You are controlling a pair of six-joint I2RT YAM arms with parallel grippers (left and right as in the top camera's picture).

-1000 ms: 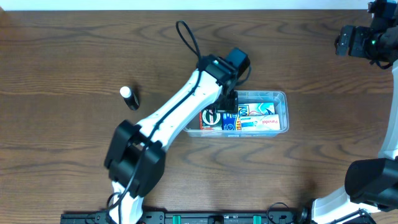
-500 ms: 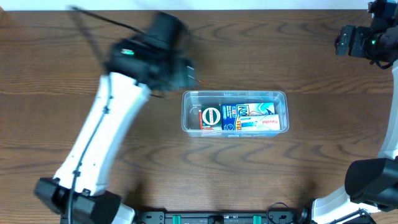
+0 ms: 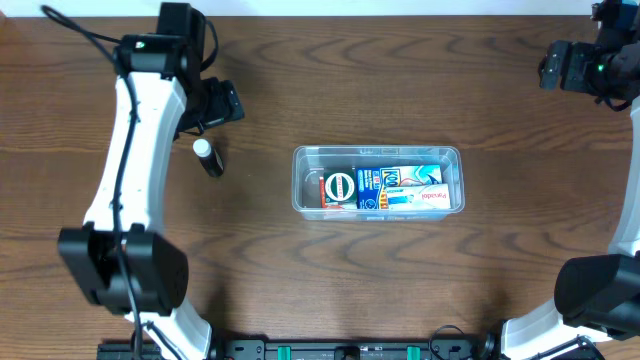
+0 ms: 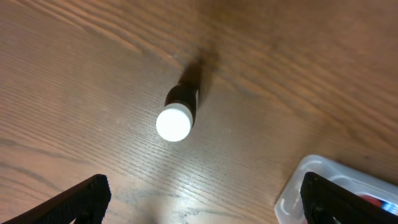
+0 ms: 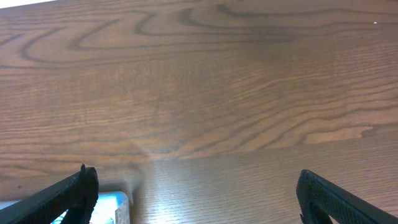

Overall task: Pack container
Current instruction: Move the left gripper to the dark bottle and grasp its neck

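The clear plastic container point(image 3: 450, 156) sits at the table's middle and holds several small boxes, one red and some blue point(image 3: 400, 189). Its corner shows in the left wrist view point(image 4: 298, 186). A small black tube with a white cap point(image 3: 207, 157) stands on the table to the container's left; it also shows in the left wrist view point(image 4: 176, 116). My left gripper point(image 3: 222, 103) is open and empty, just above and beyond the tube point(image 4: 199, 208). My right gripper point(image 3: 548, 68) is open and empty at the far right, over bare wood point(image 5: 196, 199).
The table is dark wood point(image 3: 400, 280). The left arm reaches from the front left up to the back left. The right arm stands at the right edge. A light strip runs along the far edge of the table.
My left arm has swung away from the container to the far left and now hangs by the black tube. The container and boxes stay put. The right arm has not moved.
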